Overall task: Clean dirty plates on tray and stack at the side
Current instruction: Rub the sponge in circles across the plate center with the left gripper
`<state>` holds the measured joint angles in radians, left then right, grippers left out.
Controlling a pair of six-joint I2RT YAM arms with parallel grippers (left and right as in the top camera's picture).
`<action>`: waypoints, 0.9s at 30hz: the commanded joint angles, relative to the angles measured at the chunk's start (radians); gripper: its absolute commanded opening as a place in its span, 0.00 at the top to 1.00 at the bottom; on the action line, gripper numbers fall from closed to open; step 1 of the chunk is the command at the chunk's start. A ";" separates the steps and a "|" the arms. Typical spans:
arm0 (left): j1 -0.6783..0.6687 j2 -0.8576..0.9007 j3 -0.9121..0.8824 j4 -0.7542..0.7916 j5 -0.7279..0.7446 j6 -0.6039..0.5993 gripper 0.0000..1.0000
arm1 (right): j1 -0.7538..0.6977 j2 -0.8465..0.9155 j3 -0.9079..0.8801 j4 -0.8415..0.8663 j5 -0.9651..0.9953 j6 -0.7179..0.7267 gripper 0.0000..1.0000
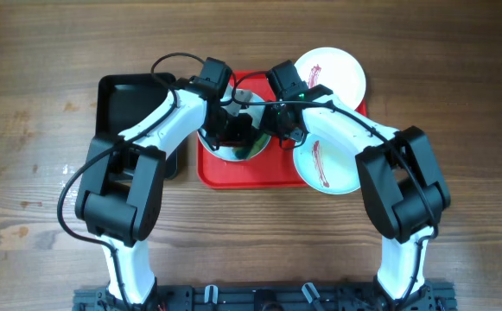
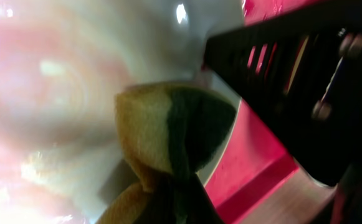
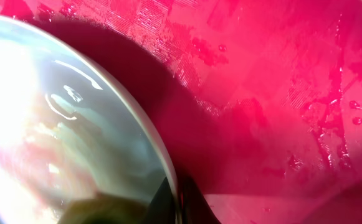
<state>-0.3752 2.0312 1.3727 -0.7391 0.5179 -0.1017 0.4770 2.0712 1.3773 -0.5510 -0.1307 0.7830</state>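
A pale plate (image 1: 225,154) lies at the left of the red tray (image 1: 259,175). My left gripper (image 1: 233,130) is shut on a yellow and green sponge (image 2: 168,134) that presses on this plate (image 2: 56,93). My right gripper (image 1: 272,134) is shut on the plate's right rim (image 3: 168,168), one finger on each side. A white plate (image 1: 328,164) with a dark red streak lies at the tray's right edge. A white plate (image 1: 330,73) with a red streak lies at the tray's far right corner.
A black tray (image 1: 134,99) stands to the left of the red tray, partly under my left arm. The right arm's black gripper body (image 2: 293,74) is close beside the sponge. The red tray floor (image 3: 274,93) looks wet. Wooden table surrounds both trays.
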 commanded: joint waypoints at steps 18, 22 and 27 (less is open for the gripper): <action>-0.016 0.019 -0.015 0.158 -0.859 -0.489 0.96 | 0.002 0.040 -0.011 0.008 0.018 0.004 0.96; -0.016 0.019 -0.015 0.115 -0.864 -0.491 0.96 | 0.002 0.040 -0.011 0.009 0.018 0.004 0.96; -0.016 0.018 -0.014 0.042 -0.857 -0.491 0.96 | 0.002 0.040 -0.011 0.009 0.018 0.004 0.96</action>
<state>-0.3935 2.0319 1.3659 -0.6544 -0.2871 -0.5636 0.4744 2.0720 1.3773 -0.5331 -0.1303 0.7849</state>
